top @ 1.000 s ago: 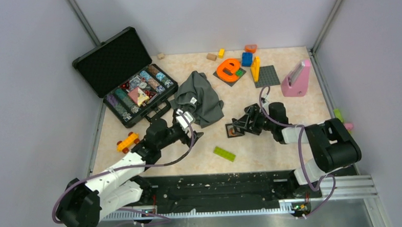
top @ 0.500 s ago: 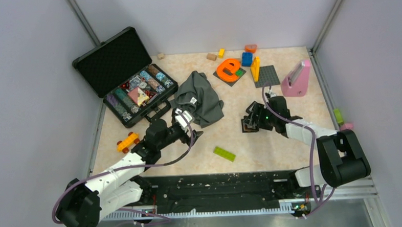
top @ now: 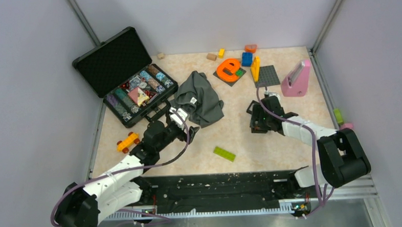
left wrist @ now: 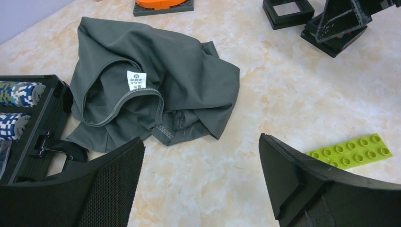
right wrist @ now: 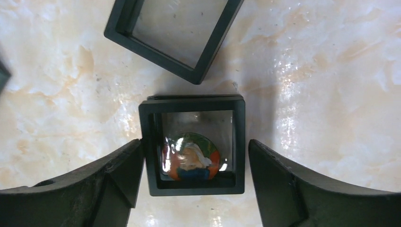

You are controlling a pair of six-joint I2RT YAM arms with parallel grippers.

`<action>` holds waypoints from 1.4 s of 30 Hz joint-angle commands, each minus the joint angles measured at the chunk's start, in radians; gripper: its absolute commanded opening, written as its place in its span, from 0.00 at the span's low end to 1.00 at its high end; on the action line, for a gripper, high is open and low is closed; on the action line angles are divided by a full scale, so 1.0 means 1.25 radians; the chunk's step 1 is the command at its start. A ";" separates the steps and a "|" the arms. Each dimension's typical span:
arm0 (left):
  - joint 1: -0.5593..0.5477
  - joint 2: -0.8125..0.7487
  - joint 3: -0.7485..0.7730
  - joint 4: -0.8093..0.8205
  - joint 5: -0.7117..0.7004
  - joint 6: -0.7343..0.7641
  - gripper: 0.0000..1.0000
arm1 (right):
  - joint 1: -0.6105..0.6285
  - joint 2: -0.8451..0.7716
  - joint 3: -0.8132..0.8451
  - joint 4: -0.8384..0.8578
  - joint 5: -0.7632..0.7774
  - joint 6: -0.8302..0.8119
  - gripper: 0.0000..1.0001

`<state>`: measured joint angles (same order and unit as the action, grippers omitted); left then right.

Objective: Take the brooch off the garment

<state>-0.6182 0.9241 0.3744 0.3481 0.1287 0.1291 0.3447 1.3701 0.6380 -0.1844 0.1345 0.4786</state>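
Observation:
The dark grey garment [top: 200, 95] lies crumpled on the table, its white label [left wrist: 135, 80] showing in the left wrist view [left wrist: 179, 75]. The brooch [right wrist: 191, 156], a small round orange, green and blue piece, lies inside a black square frame [right wrist: 239, 142] on the table, away from the garment. My right gripper [right wrist: 194, 146] is open and points down over that frame [top: 258, 122], one finger on each side; the left finger is at the frame's edge. My left gripper [left wrist: 201, 142] is open and empty over bare table just in front of the garment's hem [top: 181, 122].
A second, empty black frame [right wrist: 175, 28] lies just beyond the first. An open black case [top: 128, 78] with chips stands left of the garment. A green plate [top: 224, 153], a toy car [top: 127, 142], an orange letter toy [top: 229, 69], a grey baseplate [top: 266, 76] and a pink block [top: 296, 78] lie around.
My right gripper has moved right and away from the garment, turning to point down; the frame with the brooch has shifted right with it. My left gripper drew back slightly.

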 commanded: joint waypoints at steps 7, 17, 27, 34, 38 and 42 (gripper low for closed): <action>-0.004 -0.041 -0.028 0.056 -0.148 -0.018 0.97 | 0.022 -0.106 0.027 -0.002 -0.017 -0.011 0.99; 0.027 -0.160 -0.071 0.055 -0.405 -0.005 0.99 | -0.007 -0.370 -0.063 0.090 0.080 -0.076 0.98; 0.351 -0.084 -0.068 0.132 -0.309 -0.165 0.99 | -0.139 -0.554 -0.323 0.487 0.253 -0.244 0.98; 0.430 0.073 -0.077 0.308 -0.281 -0.177 0.99 | -0.167 -0.403 -0.473 0.856 0.200 -0.335 0.93; 0.440 0.151 -0.085 0.378 -0.258 -0.113 0.95 | -0.180 -0.211 -0.484 1.082 0.164 -0.342 0.92; 0.454 0.216 -0.111 0.461 -0.257 -0.066 0.95 | -0.198 -0.046 -0.473 1.230 0.147 -0.366 0.90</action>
<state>-0.0715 1.1374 0.2615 0.7444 -0.2123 -0.0154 0.1238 1.1862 0.0391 1.0138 0.3534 0.0612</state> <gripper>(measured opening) 0.945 0.899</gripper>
